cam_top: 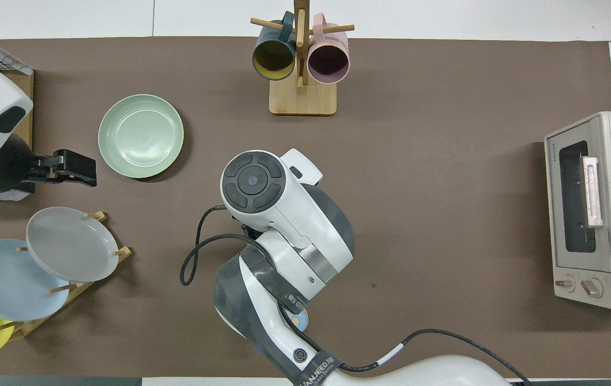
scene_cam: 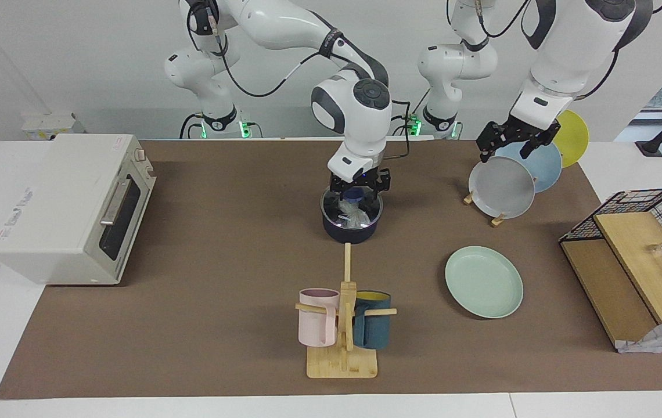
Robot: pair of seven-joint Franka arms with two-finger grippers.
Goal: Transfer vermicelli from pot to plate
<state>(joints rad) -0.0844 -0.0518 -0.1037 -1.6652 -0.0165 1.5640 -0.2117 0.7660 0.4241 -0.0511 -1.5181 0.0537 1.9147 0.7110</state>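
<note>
The dark navy pot (scene_cam: 349, 233) stands mid-table, nearer to the robots than the mug stand. The vermicelli (scene_cam: 355, 217) lies inside it under a clear glass lid with a blue knob. My right gripper (scene_cam: 357, 194) is low over the pot's mouth, open, with its tips at the knob of the glass lid. In the overhead view the right arm hides the pot. The mint-green plate (scene_cam: 484, 281) lies empty toward the left arm's end; it also shows in the overhead view (cam_top: 140, 135). My left gripper (scene_cam: 510, 145) waits open above the plate rack.
A rack holds a grey plate (scene_cam: 501, 187), a light blue plate (scene_cam: 546, 165) and a yellow plate (scene_cam: 576, 136). A wooden mug stand (scene_cam: 342, 363) carries a pink and a teal mug. A toaster oven (scene_cam: 69, 206) stands at the right arm's end, a wire basket (scene_cam: 650, 209) at the left arm's end.
</note>
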